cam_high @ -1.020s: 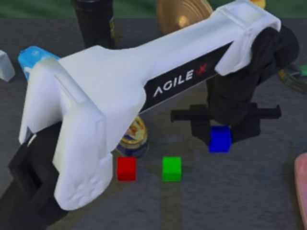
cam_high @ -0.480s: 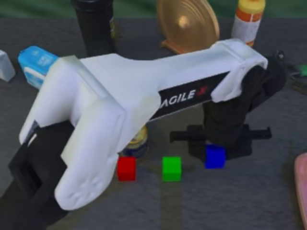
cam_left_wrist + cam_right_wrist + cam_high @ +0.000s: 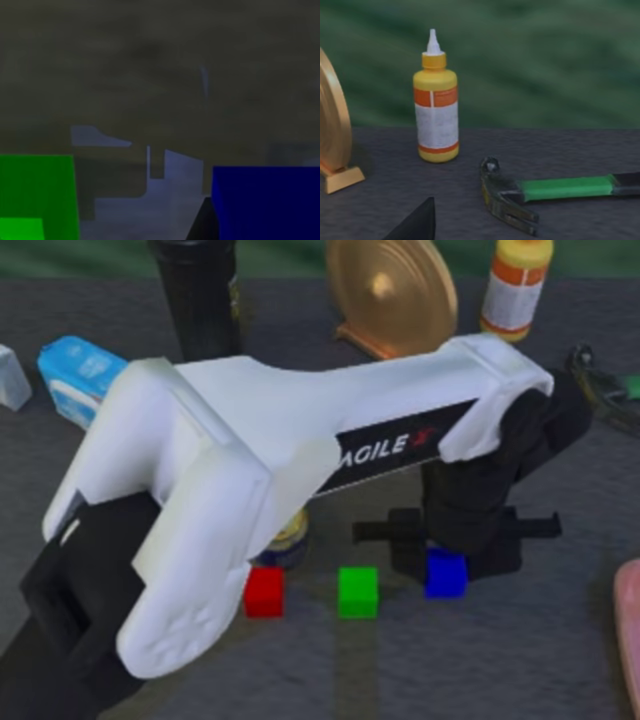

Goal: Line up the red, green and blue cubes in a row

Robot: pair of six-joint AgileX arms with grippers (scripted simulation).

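Left jaws (image 3: pixel 447 558) clamped on the blue cube (image 3: pixel 445 573), low over the table (image 3: pixel 520 640), right of the green cube (image 3: pixel 357 592). The red cube (image 3: pixel 263 592) lies further left, all three nearly in line. Right arm is out of the top view; can't tell its jaws.

The left arm (image 3: pixel 300 440) carries white lettering "AGILE" followed by a red X on a black strip. The bottle's label shows no legible print.
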